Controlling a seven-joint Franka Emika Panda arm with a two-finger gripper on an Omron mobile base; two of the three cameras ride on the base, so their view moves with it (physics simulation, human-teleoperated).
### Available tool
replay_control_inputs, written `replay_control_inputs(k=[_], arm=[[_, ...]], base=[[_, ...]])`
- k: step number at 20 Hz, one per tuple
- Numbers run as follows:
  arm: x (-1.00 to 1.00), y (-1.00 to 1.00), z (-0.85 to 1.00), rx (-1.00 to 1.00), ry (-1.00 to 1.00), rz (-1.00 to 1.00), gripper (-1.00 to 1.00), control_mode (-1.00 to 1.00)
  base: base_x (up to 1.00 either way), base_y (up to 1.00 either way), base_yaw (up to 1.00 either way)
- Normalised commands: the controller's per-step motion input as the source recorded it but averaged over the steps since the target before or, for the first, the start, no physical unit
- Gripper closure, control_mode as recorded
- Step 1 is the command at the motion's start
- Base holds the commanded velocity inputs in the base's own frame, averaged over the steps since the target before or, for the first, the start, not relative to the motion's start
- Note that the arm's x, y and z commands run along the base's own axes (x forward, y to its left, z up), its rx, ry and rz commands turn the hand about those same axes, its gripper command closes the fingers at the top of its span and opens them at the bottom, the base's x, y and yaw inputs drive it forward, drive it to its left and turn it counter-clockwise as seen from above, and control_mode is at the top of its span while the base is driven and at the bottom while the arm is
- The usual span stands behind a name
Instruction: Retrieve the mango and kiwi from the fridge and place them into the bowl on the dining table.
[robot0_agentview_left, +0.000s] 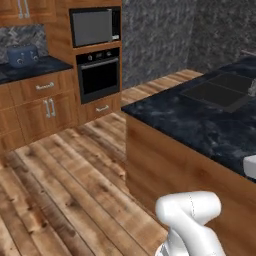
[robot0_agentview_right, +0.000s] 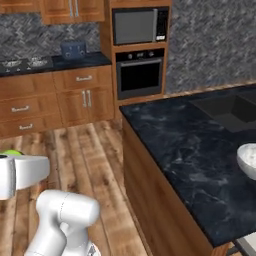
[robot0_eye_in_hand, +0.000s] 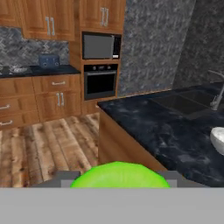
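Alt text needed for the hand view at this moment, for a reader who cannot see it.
A rounded bright green fruit sits between the pincer's fingertips at the bottom. Beyond it, the dining table with its glossy black marbled top stretches right, a white bowl at the edge. Wooden cabinets, a black oven and a microwave line the far wall.

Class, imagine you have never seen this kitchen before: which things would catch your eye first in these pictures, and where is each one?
The bright green fruit stands out most, sitting between the gripper fingers at the bottom of the hand view. Next comes the dining table with its glossy black marbled top, stretching along the right, with the white bowl near its right edge. On the far wall, the black built-in oven sits under a microwave amid wooden cabinets.
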Motion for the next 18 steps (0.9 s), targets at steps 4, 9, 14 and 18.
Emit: replay_control_inputs(k=[4,9,14,18], arm=[[0.0,0.0,0.0,0.0,0.0,0.0,1.0,1.0],[0.0,0.0,0.0,0.0,0.0,0.0,1.0,1.0],[0.0,0.0,0.0,0.0,0.0,0.0,1.0,1.0],[0.0,0.0,0.0,0.0,0.0,0.0,1.0,1.0]], base=[[-0.92,-0.61,-0.14],[-0.58,-0.7,-0.14],[-0.02,-0.95,-0.16],[0.12,-0.98,-0.17]])
